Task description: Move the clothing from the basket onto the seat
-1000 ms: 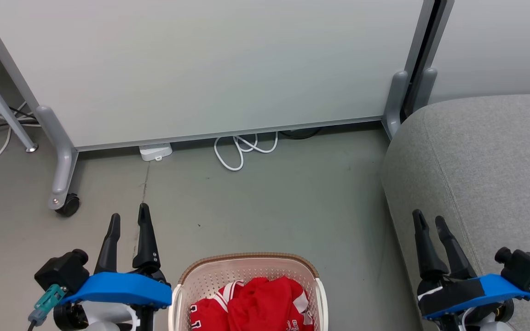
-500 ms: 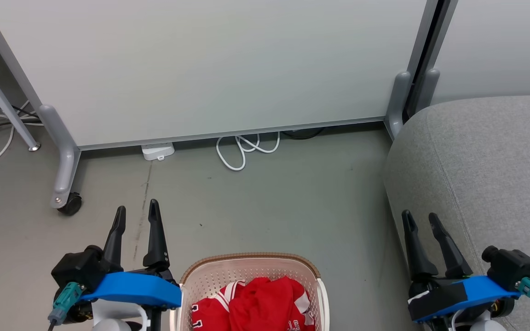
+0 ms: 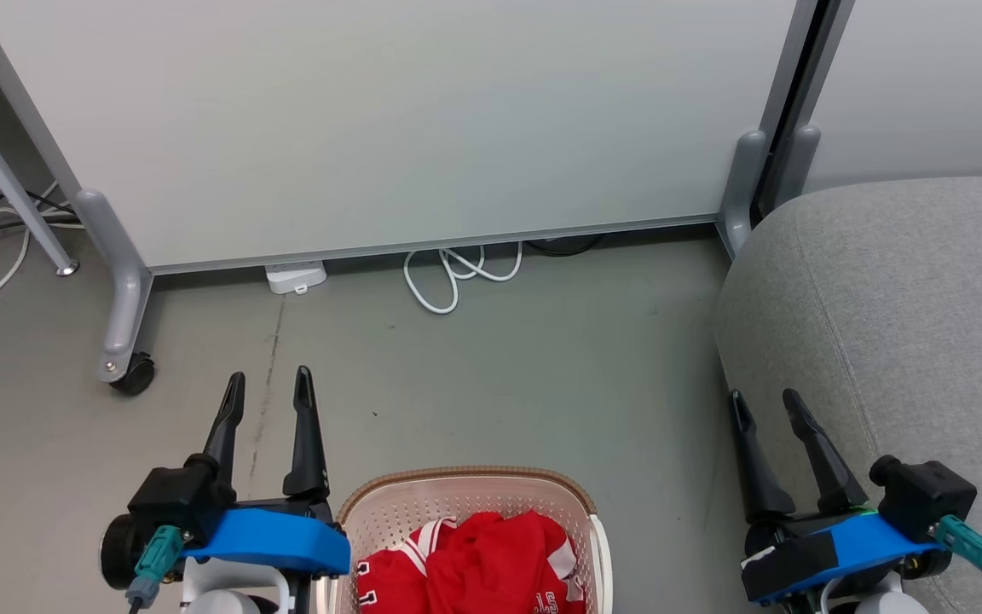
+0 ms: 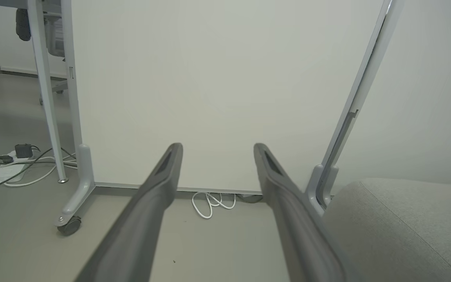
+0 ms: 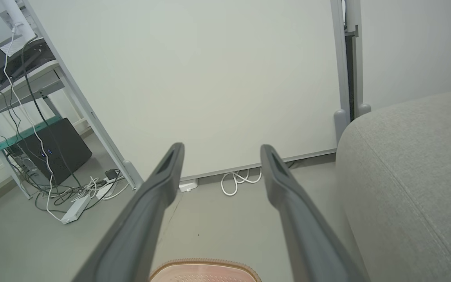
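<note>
Bright red clothing (image 3: 470,563) with white trim lies bunched in the cream basket (image 3: 465,483), which stands on the floor at the bottom middle of the head view; its brown rim (image 5: 206,264) also peeks into the right wrist view. The grey seat (image 3: 900,315) fills the right side. My left gripper (image 3: 269,385) hangs open just left of the basket, nothing between its fingers (image 4: 163,184). My right gripper (image 3: 765,402) is open too, against the seat's left edge, right of the basket. Both point toward the white partition.
A white partition panel (image 3: 372,119) on grey castor legs (image 3: 120,290) stands ahead. A white cable loop (image 3: 457,273) and a power strip (image 3: 295,277) lie at its foot. More cables and a desk leg (image 3: 5,196) are at the far left. Grey floor (image 3: 499,375) lies between.
Both grippers have drifted inward toward the basket, the left one rightward and the right one leftward. The head view has shifted slightly. Both stay open; the clothing lies unmoved.
</note>
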